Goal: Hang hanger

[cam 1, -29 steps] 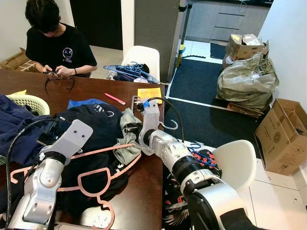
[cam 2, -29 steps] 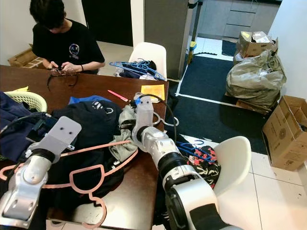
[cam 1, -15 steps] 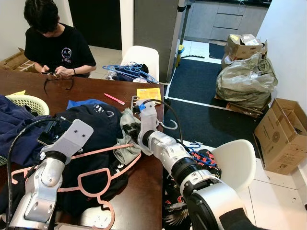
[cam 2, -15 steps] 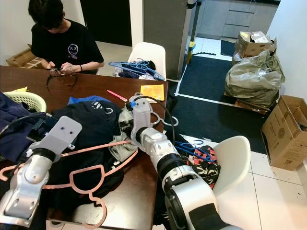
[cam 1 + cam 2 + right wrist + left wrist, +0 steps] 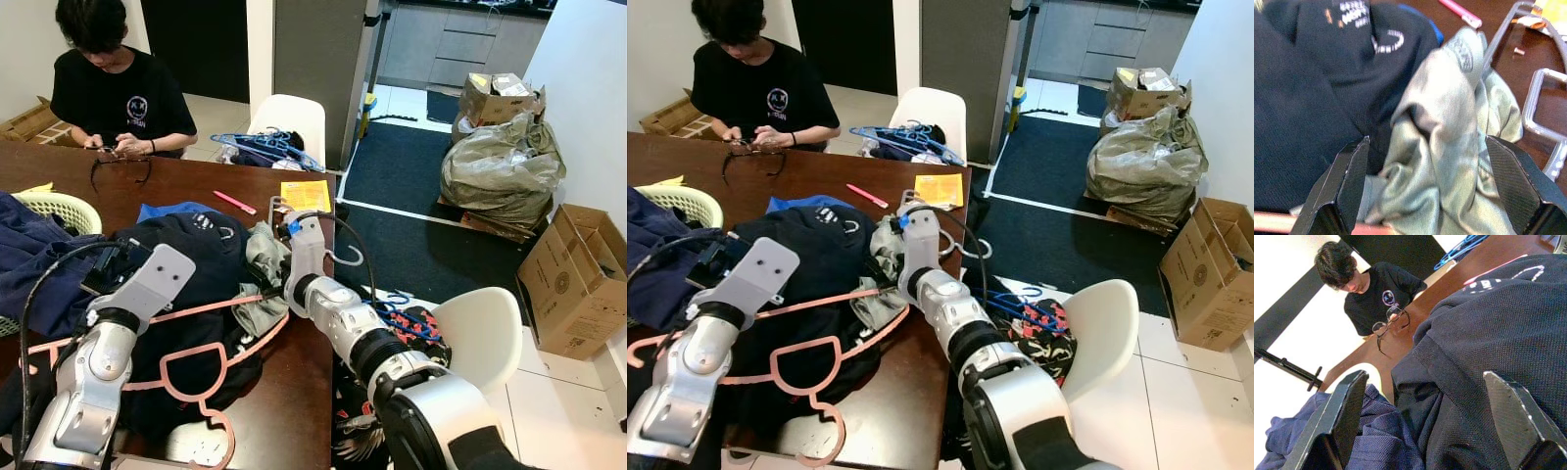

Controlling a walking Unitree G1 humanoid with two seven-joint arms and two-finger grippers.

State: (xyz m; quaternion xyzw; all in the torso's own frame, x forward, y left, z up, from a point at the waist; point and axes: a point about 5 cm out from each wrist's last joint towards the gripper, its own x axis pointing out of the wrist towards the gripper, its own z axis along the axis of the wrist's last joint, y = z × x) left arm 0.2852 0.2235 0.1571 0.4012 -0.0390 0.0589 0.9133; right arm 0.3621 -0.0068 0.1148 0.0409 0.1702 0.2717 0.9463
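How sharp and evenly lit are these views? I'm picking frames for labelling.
Eye views: sharp and evenly lit, with soft glare on the table. Left wrist view: the wall behind the person is blown out white and the near end effector fingers are soft. Right wrist view: the green cloth is slightly soft, and the silver hanger is blurred.

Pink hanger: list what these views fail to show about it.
- Pink hanger: its middle runs behind the left arm, left eye view.
- Its hook, if it has one: not identifiable among the pink loops.
- Right tool, open: right wrist view cuts the pink bar at the bottom edge below the grey-green garment.
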